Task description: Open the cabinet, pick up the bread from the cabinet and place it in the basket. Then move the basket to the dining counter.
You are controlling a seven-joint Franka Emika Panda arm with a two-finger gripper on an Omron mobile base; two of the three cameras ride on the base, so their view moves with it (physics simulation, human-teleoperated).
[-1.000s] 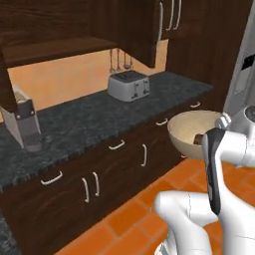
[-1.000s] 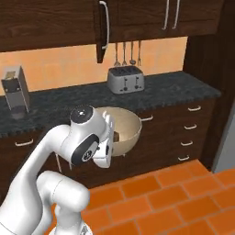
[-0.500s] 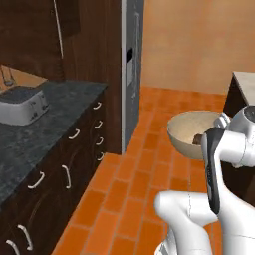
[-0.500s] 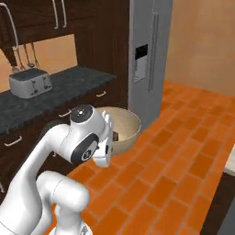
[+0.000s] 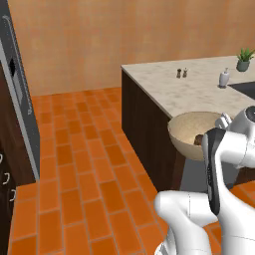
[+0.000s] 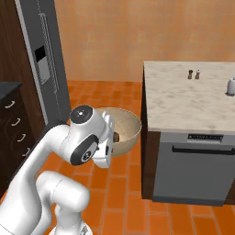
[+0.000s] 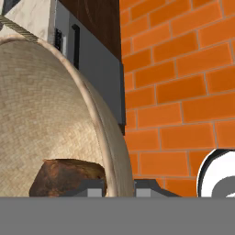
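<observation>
The dining counter [image 5: 199,89] is seen above the orange brick floor [image 5: 74,164]. Two small shakers [image 6: 193,74] are set side by side on it; at 3 o'clock from them a white bottle [image 5: 224,78] and a potted plant [image 5: 243,59] are placed.

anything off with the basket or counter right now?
Nothing stands out. The bread sits inside the basket, which looks level and hangs over the brick floor beside the dining counter. No spills or damage visible.
</observation>
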